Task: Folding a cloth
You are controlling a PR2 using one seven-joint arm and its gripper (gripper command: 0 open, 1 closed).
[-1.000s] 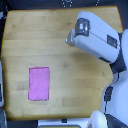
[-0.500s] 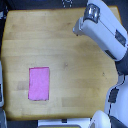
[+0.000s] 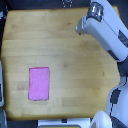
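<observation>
- The cloth (image 3: 39,84) is lying flat on the wooden tabletop (image 3: 70,55), in the lower part of the exterior view and toward the exterior view's left.
- It is showing as 1 plain bright pink rectangle, narrower across than it is tall in the picture.
- Its long axis is running up and down the frame, close to parallel with the tabletop's edge on the exterior view's left; its short edges are facing the top and the bottom of the view.
- The rectangle is sitting almost square to the frame, with only a slight lean that is too small to judge well.
- All 4 edges are looking straight and the surface is looking smooth, with no raised corner that can be made out at this blur.
- Bare wood is showing around the cloth on every side; it is lying near the tabletop's lower edge and nearer the left edge than the right.
- The 1 visible arm (image 3: 107,35), white with grey panels, is reaching in from the exterior view's right and is lying across the upper right corner of the tabletop.
- The gripper (image 3: 80,26) is showing only as a small grey end at the arm's tip, well apart from the cloth and not touching it.
- Whether its fingers are spread or pressed together cannot be told from this view.
</observation>
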